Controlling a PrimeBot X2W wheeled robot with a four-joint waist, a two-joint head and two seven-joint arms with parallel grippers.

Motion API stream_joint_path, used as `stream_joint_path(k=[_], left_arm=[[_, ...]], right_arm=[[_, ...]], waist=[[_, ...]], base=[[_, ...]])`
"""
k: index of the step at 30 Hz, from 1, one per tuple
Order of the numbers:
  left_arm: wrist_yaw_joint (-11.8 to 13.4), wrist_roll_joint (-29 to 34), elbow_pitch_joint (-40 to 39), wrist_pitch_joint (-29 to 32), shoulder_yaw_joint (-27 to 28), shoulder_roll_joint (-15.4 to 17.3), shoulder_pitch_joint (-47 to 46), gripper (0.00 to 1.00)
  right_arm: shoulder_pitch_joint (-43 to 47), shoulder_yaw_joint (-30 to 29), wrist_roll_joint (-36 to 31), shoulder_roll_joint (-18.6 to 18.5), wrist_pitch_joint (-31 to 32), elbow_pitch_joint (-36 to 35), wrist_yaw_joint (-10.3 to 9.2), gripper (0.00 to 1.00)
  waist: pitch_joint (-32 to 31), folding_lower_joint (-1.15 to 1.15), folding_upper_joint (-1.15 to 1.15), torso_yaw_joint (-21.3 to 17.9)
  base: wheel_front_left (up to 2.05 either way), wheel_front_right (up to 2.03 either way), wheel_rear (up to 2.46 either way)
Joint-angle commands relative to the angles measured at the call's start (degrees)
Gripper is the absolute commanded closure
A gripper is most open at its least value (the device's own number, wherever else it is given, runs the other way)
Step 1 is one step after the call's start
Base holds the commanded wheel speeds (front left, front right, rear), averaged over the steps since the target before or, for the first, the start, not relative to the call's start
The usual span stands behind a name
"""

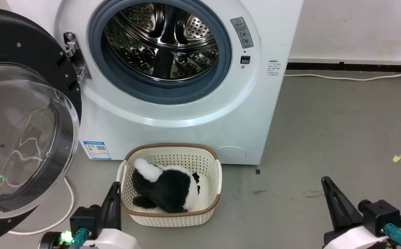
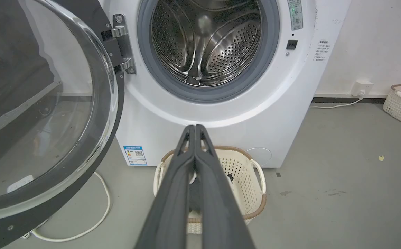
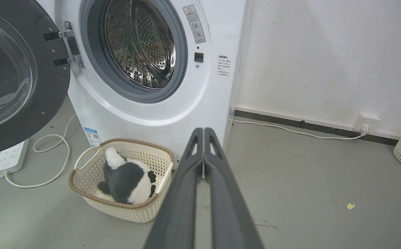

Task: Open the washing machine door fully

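Left gripper and right gripper both pinched closed, empty. Basket with panda plush sits just in front of the washing machine; washing machine door hangs wide open on its left. Right wrist view adds a power strip below the door.

Warning triangle atop grey sticker, washing machine; wording illegible.

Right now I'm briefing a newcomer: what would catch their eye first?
The round glossy black washing machine door with its bulging glass window hangs wide open at left. Beside it, the white washing machine bares its perforated steel drum; a cream basket in front holds a black-and-white plush toy.
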Motion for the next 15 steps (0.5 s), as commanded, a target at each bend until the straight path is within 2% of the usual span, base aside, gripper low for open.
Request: stream_joint_path(k=[1,15], left_arm=[[-0.36,0.69,-0.32,0.43,0.19,-0.21,-0.74,1.00],[-1.02,2.06,-0.87,1.99,1.22,-0.69,-1.27,1.00]], right_arm=[[-0.70,0.15,-0.40,0.10,0.34,0.11,-0.04,1.00],[-1.48,0.50,-0.57,0.12,1.98,0.33,-0.04,1.00]], waist=[[0.00,0.00,0.00,-0.03],[0.07,0.00,0.00,-0.31]], base=[[0.00,0.00,0.00],[0.00,0.00,0.00]])
